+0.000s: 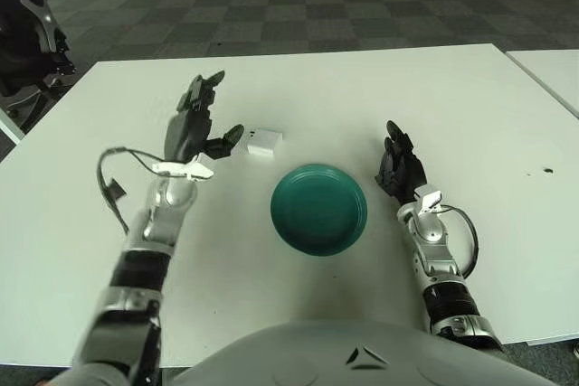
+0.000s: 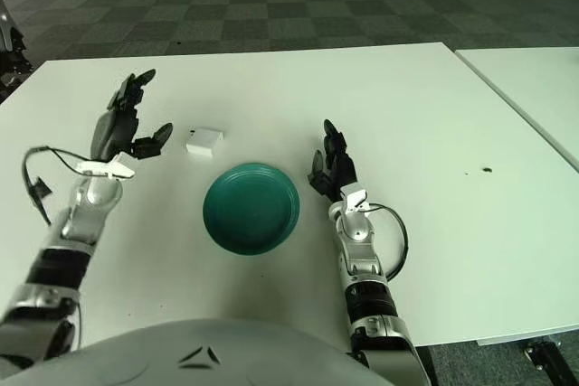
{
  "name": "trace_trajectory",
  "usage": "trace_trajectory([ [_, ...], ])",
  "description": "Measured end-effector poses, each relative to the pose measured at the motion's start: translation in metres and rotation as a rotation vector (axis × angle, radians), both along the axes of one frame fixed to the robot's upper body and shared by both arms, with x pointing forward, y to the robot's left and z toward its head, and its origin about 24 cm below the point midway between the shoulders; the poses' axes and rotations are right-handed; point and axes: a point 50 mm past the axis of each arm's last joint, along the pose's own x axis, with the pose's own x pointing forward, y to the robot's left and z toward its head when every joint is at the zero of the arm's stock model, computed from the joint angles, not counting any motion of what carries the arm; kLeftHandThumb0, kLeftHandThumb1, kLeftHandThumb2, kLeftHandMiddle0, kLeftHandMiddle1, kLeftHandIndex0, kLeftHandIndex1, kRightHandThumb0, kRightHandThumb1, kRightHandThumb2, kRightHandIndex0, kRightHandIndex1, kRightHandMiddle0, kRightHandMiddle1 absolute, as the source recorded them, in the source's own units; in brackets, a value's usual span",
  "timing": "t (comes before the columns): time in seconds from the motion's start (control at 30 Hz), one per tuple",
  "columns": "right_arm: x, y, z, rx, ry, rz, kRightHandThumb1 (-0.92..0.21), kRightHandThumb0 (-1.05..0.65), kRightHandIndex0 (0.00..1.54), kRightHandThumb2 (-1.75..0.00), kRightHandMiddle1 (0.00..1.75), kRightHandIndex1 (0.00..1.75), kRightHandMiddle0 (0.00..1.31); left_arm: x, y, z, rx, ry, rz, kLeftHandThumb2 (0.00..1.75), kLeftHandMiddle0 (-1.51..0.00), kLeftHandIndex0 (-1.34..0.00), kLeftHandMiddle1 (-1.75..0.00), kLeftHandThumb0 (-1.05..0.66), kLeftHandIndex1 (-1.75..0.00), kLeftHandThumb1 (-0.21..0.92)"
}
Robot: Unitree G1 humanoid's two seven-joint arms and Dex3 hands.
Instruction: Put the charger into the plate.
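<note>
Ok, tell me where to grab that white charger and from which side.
Pinch the charger across its two short side faces, coming down from above with the left hand, open just to its left. It is a small block lying flat on the table, so only its sides offer grip.

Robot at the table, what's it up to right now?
The left hand is raised with fingers spread, just left of the white charger, not touching it. The charger lies on the white table, just beyond the empty green plate. The right hand shows to the plate's right, holding nothing.
</note>
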Motion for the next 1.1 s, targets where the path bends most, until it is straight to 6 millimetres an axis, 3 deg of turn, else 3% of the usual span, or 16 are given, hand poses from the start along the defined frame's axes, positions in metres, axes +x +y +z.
trace_trajectory([
  [0.23, 0.007, 0.002, -0.002, 0.003, 0.006, -0.003, -0.92, -0.91, 0.04, -0.88, 0.2, 0.01, 0.0, 0.033, -0.002, 0.025, 0.333, 0.037, -0.079, 0.47, -0.26, -0.05, 0.0, -1.05, -1.34, 0.92],
  [0.37, 0.011, 0.004, -0.002, 0.006, 0.0, 0.002, -0.92, -0.91, 0.04, -0.88, 0.2, 0.01, 0.0, 0.048, -0.008, 0.021, 0.475, 0.093, -0.11, 0.42, -0.2, -0.03, 0.0, -1.05, -1.3, 0.92],
  [0.4, 0.012, 0.005, -0.002, 0.006, 0.0, 0.003, -0.92, -0.91, 0.04, -0.88, 0.2, 0.01, 0.0, 0.05, -0.01, 0.019, 0.503, 0.109, -0.116, 0.41, -0.19, -0.02, 0.0, -1.05, -1.27, 0.92],
  [0.53, 0.014, 0.006, -0.002, 0.005, -0.004, 0.007, -0.92, -0.92, 0.04, -0.88, 0.17, 0.0, 0.0, 0.058, -0.016, 0.008, 0.618, 0.17, -0.162, 0.4, -0.1, 0.0, -0.01, -1.05, -0.87, 0.92],
  [0.7, 0.016, 0.007, -0.003, 0.002, -0.009, 0.014, -0.92, -0.91, 0.04, -0.89, 0.15, 0.0, 0.0, 0.064, -0.017, -0.003, 0.686, 0.243, -0.201, 0.35, -0.03, 0.0, -0.01, -1.05, -0.61, 0.92],
  [1.1, 0.019, 0.006, -0.004, -0.011, -0.001, 0.01, -0.92, -0.92, 0.04, -0.87, 0.16, 0.0, 0.0, 0.076, -0.009, -0.016, 0.648, 0.412, -0.173, 0.29, 0.0, 0.0, 0.0, -1.05, -0.47, 0.92],
])
